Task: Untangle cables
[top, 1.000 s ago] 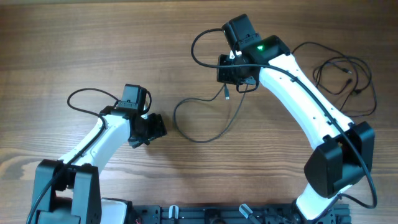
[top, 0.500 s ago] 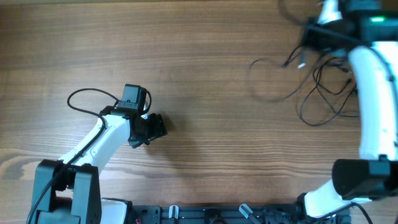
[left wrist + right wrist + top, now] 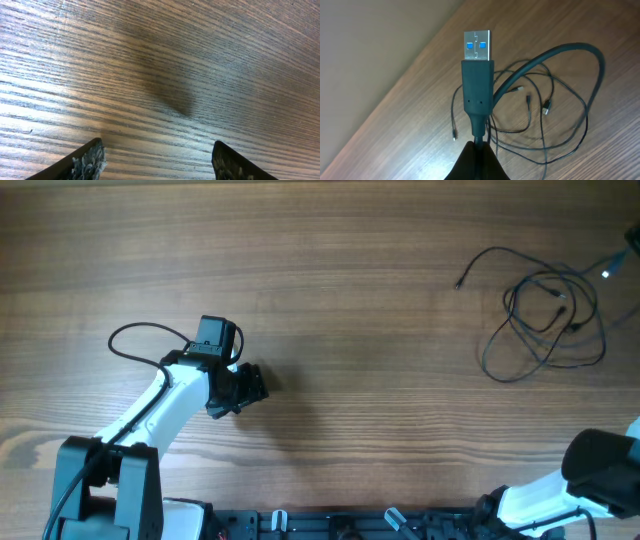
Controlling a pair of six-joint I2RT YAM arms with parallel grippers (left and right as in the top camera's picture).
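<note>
The cables [image 3: 545, 315] lie as thin black loose loops at the table's far right, one small plug end [image 3: 460, 283] pointing left. In the right wrist view my right gripper [image 3: 479, 147] is shut on one cable just below its USB plug [image 3: 477, 75], which has a metal end with blue inside, and holds it up above the other loops [image 3: 545, 135]. In the overhead view that gripper is almost wholly past the right edge; only the plug's glint [image 3: 605, 273] shows. My left gripper [image 3: 250, 385] is open and empty over bare wood [image 3: 160, 150].
The thicker black wire of the left arm [image 3: 140, 335] loops behind its wrist. The right arm's base [image 3: 595, 475] stands at the bottom right. The table's edge [image 3: 395, 80] runs diagonally in the right wrist view, with a plain surface beyond it.
My right arm has swung from the table's middle to the far right edge with a cable in its grip. The cable is now held up above the other loops at the right. The left arm has not moved.
</note>
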